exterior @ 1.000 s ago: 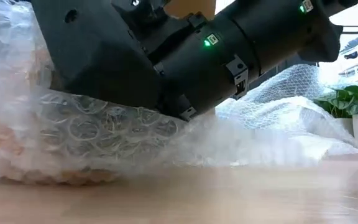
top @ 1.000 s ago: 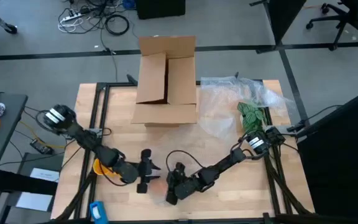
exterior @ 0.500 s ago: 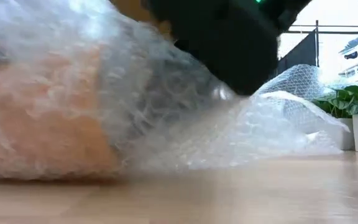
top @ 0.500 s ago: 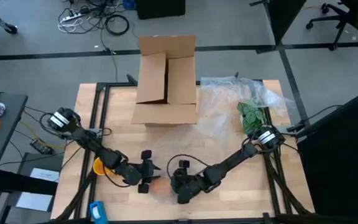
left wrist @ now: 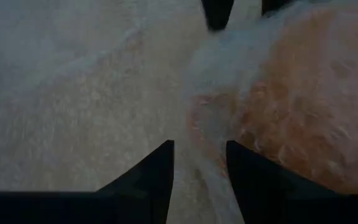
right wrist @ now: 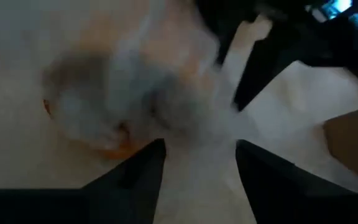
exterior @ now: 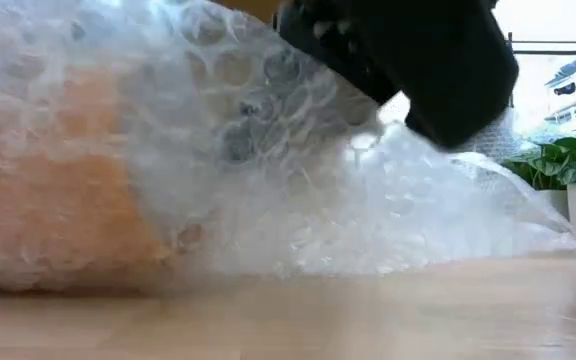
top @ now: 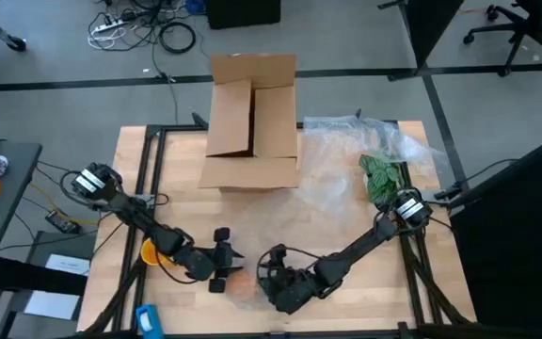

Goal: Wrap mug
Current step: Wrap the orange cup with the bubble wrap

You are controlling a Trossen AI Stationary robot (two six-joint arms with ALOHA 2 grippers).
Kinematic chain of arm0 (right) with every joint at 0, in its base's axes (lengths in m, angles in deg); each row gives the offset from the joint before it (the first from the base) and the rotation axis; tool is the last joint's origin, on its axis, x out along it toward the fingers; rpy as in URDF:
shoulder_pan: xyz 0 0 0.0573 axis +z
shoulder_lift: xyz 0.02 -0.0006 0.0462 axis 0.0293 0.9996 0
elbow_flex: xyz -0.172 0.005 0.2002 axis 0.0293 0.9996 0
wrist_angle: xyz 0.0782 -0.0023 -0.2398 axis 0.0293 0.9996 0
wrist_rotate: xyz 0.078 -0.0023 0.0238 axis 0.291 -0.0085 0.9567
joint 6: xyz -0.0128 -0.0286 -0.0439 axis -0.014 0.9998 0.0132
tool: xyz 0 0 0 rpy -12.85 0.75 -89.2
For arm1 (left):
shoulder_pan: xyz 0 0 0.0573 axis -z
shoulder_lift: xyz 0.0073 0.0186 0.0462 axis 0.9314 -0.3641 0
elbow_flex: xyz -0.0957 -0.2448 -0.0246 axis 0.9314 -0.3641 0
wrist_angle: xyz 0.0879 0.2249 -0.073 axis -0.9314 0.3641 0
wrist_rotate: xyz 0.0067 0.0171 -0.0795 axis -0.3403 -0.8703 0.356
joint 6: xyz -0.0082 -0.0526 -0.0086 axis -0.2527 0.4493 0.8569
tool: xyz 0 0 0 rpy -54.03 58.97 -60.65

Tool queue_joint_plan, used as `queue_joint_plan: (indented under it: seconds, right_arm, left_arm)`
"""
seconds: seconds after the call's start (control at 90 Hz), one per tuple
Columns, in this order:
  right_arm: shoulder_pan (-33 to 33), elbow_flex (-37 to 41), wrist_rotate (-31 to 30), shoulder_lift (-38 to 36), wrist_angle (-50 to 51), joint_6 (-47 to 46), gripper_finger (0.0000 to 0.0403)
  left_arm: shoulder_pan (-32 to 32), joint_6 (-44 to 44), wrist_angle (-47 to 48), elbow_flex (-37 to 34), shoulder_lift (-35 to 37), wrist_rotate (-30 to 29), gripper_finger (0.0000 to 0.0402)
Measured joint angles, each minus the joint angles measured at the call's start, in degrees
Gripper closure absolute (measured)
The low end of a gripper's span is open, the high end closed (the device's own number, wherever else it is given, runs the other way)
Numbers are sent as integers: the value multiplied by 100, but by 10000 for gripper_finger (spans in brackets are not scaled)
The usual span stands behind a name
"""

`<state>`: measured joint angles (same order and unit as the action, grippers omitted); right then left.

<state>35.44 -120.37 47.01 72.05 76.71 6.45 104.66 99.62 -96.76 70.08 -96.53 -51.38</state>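
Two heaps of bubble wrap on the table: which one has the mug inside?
The bubble wrap at the near edge between both hands; orange mug shows through it. The loose heap beside the box shows no orange.

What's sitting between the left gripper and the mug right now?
Only bubble wrap. It covers the orange mug, which lies just ahead of the left gripper, whose fingers are parted. The right gripper works at the same bundle from the other side. No other thing shows between them.

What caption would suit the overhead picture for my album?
Two robot arms meet over a bubble-wrapped orange mug near the table's front edge, cardboard box behind.
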Motion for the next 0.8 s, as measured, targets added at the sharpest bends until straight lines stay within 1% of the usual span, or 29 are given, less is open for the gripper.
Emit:
queue_joint_plan:
  seconds: [0.133, 0.233, 0.333, 0.456, 0.5, 0.544, 0.589, 0.7, 0.8]
  right_arm:
    - [112, 4, 1, -18, 457, -530, 228]
    - [207, 4, 55, -31, 409, -863, 244]
    - [232, 2, 290, 16, -23, -921, 281]
    - [73, 7, 589, 101, -538, -720, 348]
    - [-1, 49, 725, 120, -636, -590, 377]
    - [-96, 123, 929, 175, -811, -490, 392]
    - [-181, 195, 1085, 255, -1179, -497, 394]
    - [-356, 293, 1382, 514, -1605, -511, 397]
    - [-469, 304, 1506, 762, -1879, -484, 401]
  left_arm:
    - [0, 29, -9, 0, 0, -80, 271]
    - [0, 120, -21, 0, 0, -102, 271]
    - [0, 129, -4, 27, 0, -106, 271]
    - [-17, -28, 271, 263, 112, -106, 271]
    - [-29, -92, 522, 396, 219, -107, 271]
    - [-42, -166, 861, 568, 349, -108, 271]
    - [-42, -263, 1249, 782, 503, -118, 271]
    - [-17, -293, 2457, 1429, 875, -127, 271]
    - [126, 92, 3757, 2031, 1093, -96, 271]
